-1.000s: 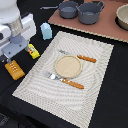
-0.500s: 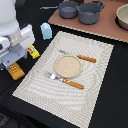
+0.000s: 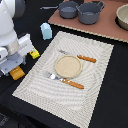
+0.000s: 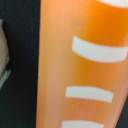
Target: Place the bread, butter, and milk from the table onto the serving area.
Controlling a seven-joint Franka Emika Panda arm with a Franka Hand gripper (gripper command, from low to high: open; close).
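Tool (image 3: 15, 67): it sits low at the exterior view's left, directly over the bread; its fingers, below the white wrist housing, are wide apart.
Bread (image 3: 17, 74): an orange-brown loaf lying on the black table (image 3: 110, 100), off the placemat and just beside its left edge in the exterior view; only one end shows beneath the tool. In the wrist view the bread (image 4: 80, 65) fills most of the picture, with pale scored bars across its top.
Butter (image 3: 34, 54): a small bright-yellow box on the table, just beside the placemat's left edge in the exterior view, between the bread and the milk and partly hidden by the arm.
Milk (image 3: 46, 31): a pale-blue gabled carton standing upright on the table, near the placemat's far-left corner in the exterior view.
Serving area (image 3: 95, 55): a pale striped placemat bearing a round tan plate (image 3: 68, 66) with orange-handled cutlery (image 3: 73, 83) on two sides of it.
Board (image 3: 112, 31): pinkish-brown, beyond the placemat, carrying grey pots (image 3: 90, 12).
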